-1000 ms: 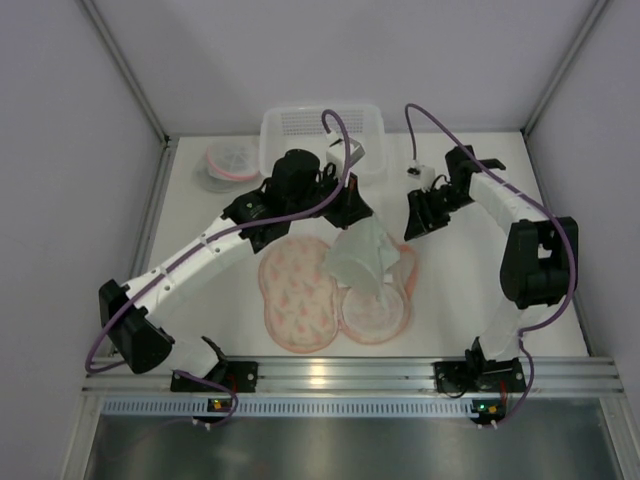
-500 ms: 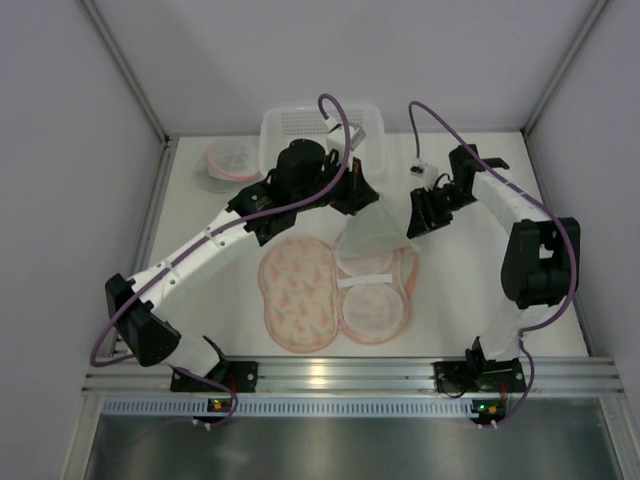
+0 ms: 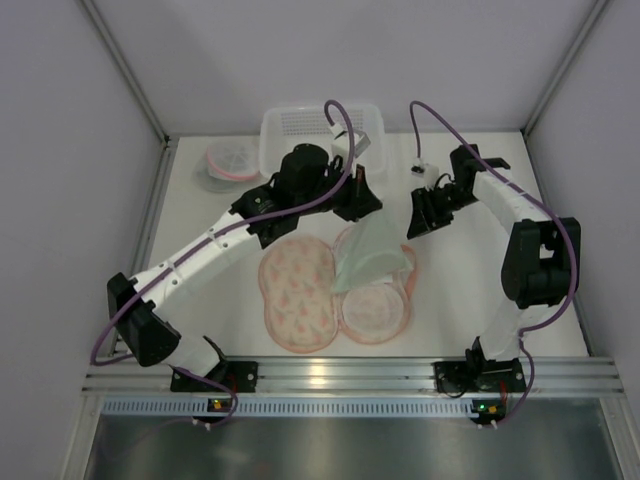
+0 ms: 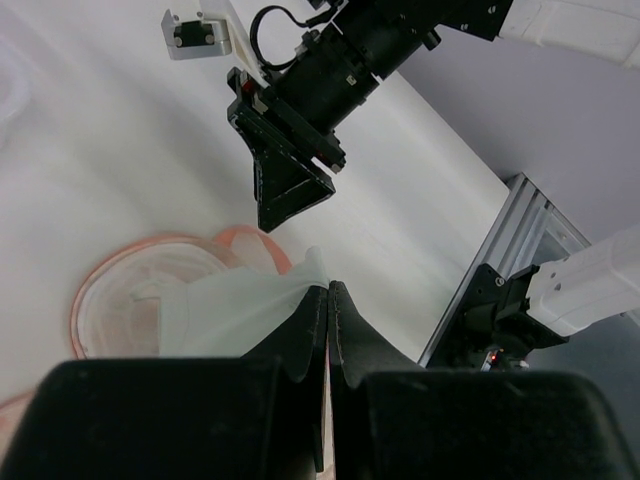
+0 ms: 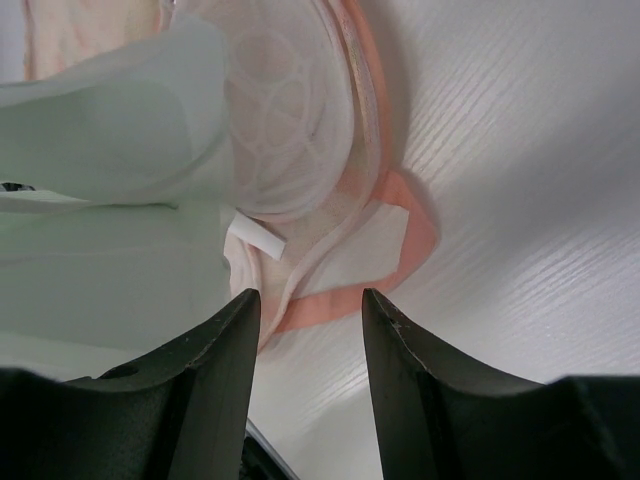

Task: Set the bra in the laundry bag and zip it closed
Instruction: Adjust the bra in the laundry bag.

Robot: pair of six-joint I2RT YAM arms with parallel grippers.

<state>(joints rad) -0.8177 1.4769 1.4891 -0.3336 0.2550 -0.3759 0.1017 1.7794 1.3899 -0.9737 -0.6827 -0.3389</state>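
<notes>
A pale green bra (image 3: 372,252) hangs from my left gripper (image 3: 362,200), which is shut on its top edge. It drapes down over the right half of the laundry bag (image 3: 297,295), a pink patterned mesh case lying spread open on the table. In the left wrist view the bra (image 4: 235,310) is pinched at the tips of the left gripper (image 4: 328,287), above the bag's pink rim (image 4: 100,290). My right gripper (image 3: 418,225) hovers open just right of the bag. In its wrist view the right gripper (image 5: 312,300) stands over the bag's pink trim (image 5: 412,222), beside the bra (image 5: 110,130), holding nothing.
A white plastic basket (image 3: 320,130) stands at the back centre, just behind the left wrist. A second round pink mesh case (image 3: 230,162) lies at the back left. Grey walls close in both sides, and a metal rail (image 3: 330,378) runs along the near edge.
The left gripper shifted slightly right and kept the bra hanging over the bag's right half. The right gripper moved slightly and stays open.
</notes>
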